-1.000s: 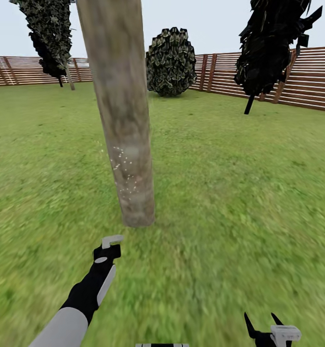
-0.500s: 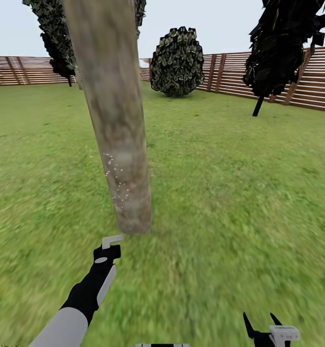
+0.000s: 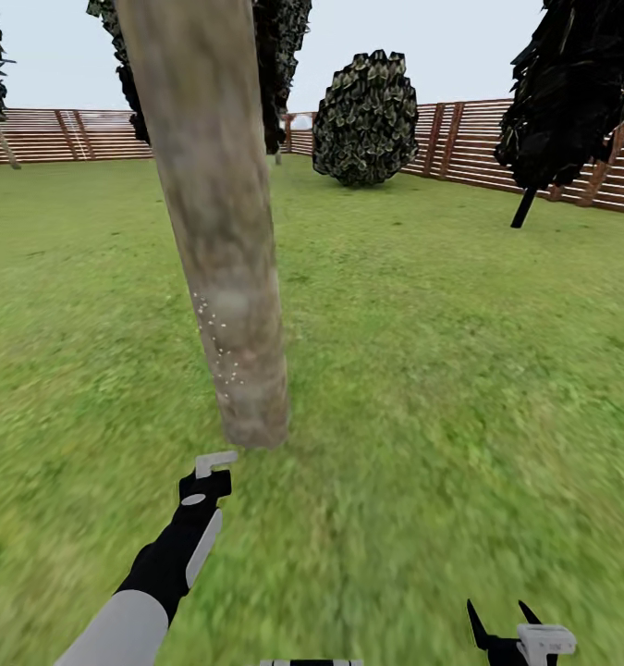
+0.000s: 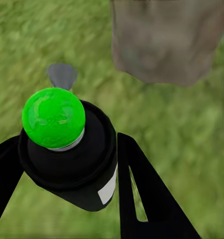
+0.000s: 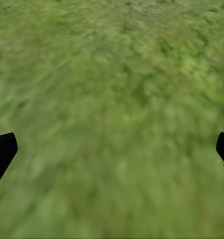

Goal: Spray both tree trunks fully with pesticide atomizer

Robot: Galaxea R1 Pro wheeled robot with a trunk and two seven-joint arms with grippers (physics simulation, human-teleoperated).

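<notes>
Green-capped pesticide atomizer point(image 4: 67, 149) pinched in the left end effector point(image 3: 207, 474), aimed at the tree trunk point(image 3: 221, 250)!

Nozzle sits just short of the trunk's base, and pale spray specks dot only a low patch of bark. Right end effector point(image 3: 506, 629) hangs spread wide and empty over the grass point(image 5: 112, 99). Risk from here: aim stays low, so the upper trunk and far side go uncovered; second tree point(image 3: 570, 102) waits well apart.
</notes>
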